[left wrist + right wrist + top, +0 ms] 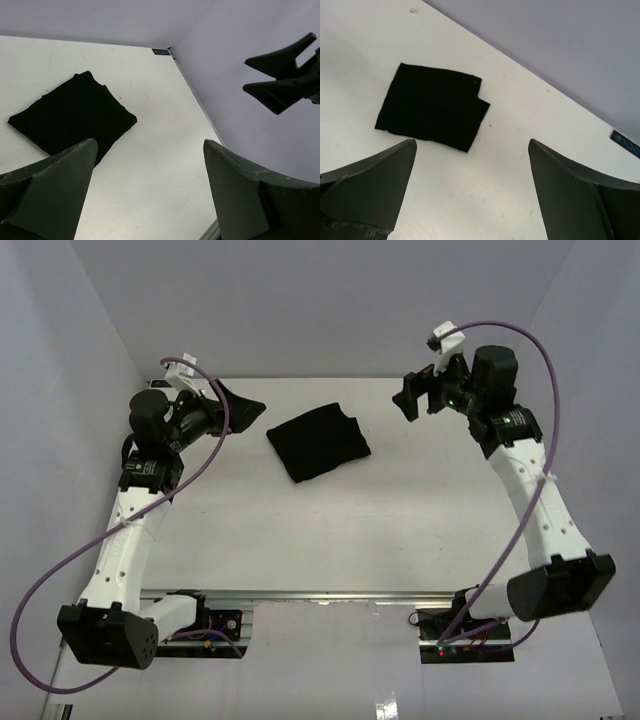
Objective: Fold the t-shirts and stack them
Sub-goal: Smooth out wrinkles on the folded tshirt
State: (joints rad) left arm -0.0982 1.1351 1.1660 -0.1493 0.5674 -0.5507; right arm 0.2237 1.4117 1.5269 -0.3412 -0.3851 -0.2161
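Top external view: a folded black t-shirt [318, 443] lies flat on the white table [300, 540] between the left gripper [245, 412] and the right gripper [408, 398] — both with jaws spread wide, gripping nothing — apart from either's fingers.

Left arm [122, 545], right arm [538, 502]: white link shells, black joint housings, black base blocks. Purple cable [512, 325] on each. White wrist bracket [447, 335]. Left end effector [150, 145], right end effector [471, 145]: dark matte wedge fingers [570, 190].

White table [330, 530], one folded black t-shirt [318, 442] flat on its far half.
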